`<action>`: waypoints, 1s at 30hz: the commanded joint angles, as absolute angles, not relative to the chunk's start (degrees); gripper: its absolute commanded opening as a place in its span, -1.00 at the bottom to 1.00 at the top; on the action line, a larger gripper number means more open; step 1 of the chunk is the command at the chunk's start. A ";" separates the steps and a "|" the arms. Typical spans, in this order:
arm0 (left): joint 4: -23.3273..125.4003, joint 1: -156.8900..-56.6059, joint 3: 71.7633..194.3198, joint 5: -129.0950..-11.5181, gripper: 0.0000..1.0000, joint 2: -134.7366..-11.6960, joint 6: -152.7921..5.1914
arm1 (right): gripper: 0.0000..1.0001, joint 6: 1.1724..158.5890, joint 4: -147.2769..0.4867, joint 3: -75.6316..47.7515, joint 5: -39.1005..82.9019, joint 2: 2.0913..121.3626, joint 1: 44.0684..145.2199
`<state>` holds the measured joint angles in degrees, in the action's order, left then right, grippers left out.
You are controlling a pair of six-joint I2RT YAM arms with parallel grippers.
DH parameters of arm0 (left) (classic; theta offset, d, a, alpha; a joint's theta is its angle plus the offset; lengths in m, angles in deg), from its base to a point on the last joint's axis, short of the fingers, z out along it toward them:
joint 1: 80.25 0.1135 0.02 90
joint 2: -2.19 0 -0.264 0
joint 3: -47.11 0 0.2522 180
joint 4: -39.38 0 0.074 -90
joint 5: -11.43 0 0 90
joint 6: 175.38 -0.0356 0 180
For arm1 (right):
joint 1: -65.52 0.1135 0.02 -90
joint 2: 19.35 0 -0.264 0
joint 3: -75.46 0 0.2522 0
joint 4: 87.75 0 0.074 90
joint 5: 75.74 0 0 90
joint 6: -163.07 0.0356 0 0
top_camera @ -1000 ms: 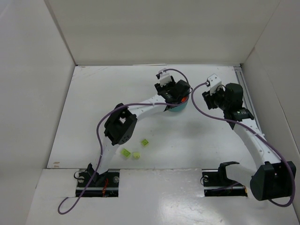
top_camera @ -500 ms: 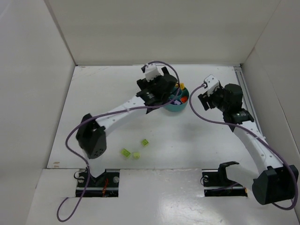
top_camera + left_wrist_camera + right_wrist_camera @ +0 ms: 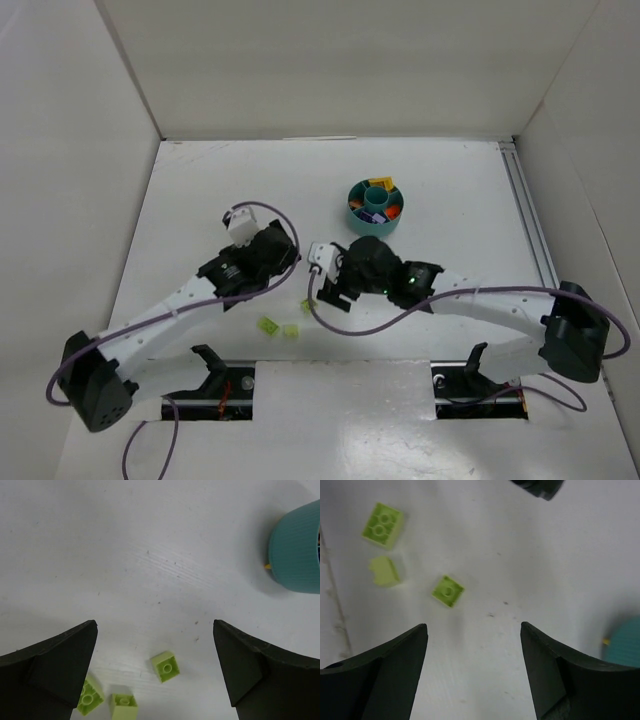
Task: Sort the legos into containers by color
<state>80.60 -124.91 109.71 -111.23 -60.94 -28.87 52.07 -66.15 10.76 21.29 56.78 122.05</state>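
Three lime green legos lie loose on the white table: one point(image 3: 165, 666) low between my left fingers, two more point(image 3: 123, 706) point(image 3: 89, 697) at the bottom left. The right wrist view shows the same three point(image 3: 448, 590) point(image 3: 385, 570) point(image 3: 382, 525) ahead to the left. From above, two of them point(image 3: 268, 326) point(image 3: 291, 330) show near the front edge. The round teal dish of containers point(image 3: 375, 205) holds orange-red, lilac and yellow pieces. My left gripper point(image 3: 290, 257) point(image 3: 154, 626) is open and empty. My right gripper point(image 3: 320, 288) point(image 3: 473, 626) is open and empty, just beside it.
White walls close in the table on the left, back and right. A purple cable point(image 3: 345, 328) from the right arm loops over the table near the lime legos. The left gripper's dark tip point(image 3: 540, 486) shows at the top of the right wrist view.
Both arms swung from the teal dish down to the middle of the table, near the lime legos. The left gripper opened wide and the right one opened further.
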 commanded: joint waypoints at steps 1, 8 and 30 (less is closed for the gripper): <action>84.87 -124.98 104.06 -107.58 1.00 -49.01 -22.46 | 0.59 62.31 -73.19 10.63 13.92 60.78 129.05; 85.48 -124.98 97.62 -104.93 1.00 -33.95 -21.84 | 0.88 72.43 -77.41 10.63 5.65 70.98 133.02; 88.21 -124.98 97.08 -107.13 1.00 -33.14 -20.78 | -0.16 76.93 -79.18 4.39 0.37 84.71 133.63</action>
<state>88.69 -124.87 97.73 -105.86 -33.34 -21.28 77.01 -78.70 7.17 2.40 83.45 133.09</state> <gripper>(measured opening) 0.997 0.451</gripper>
